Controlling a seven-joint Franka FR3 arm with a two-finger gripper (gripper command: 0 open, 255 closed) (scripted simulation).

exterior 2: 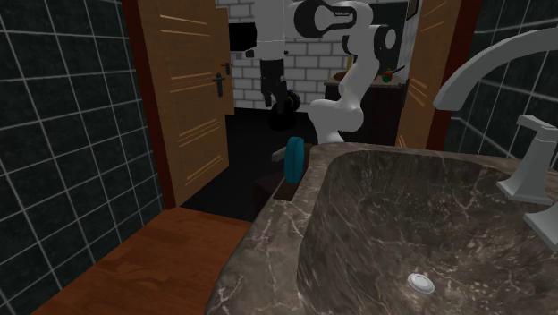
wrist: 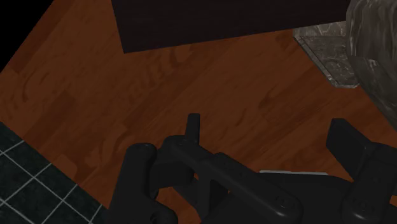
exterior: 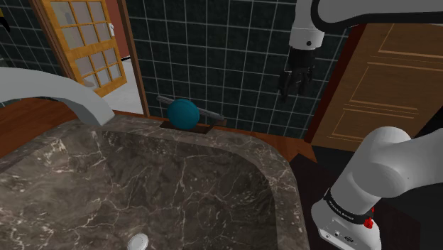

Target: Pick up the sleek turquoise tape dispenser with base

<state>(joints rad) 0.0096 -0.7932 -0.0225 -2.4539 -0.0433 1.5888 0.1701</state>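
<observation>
The tape dispenser (exterior: 183, 113) has a round turquoise body on a flat dark brown base and stands at the far rim of the dark marble sink (exterior: 142, 185). In the second exterior view the dispenser (exterior 2: 293, 161) stands edge-on at the sink's far corner. My black gripper (exterior: 294, 82) hangs in the air, above the dispenser and off to the shoulder view's right, well apart from it. In the second exterior view the gripper (exterior 2: 279, 100) is above the dispenser. Through the wrist camera the gripper (wrist: 270, 137) is open over the wooden floor, its fingers (wrist: 193, 127) apart with nothing between them.
A grey faucet (exterior: 71, 92) arches over the sink's left side, and a drain (exterior: 138, 241) lies in the basin. Dark tiled wall (exterior: 213, 50) rises behind the dispenser. A wooden door (exterior: 383, 78) stands at the right, a glazed door (exterior: 85, 42) at the left.
</observation>
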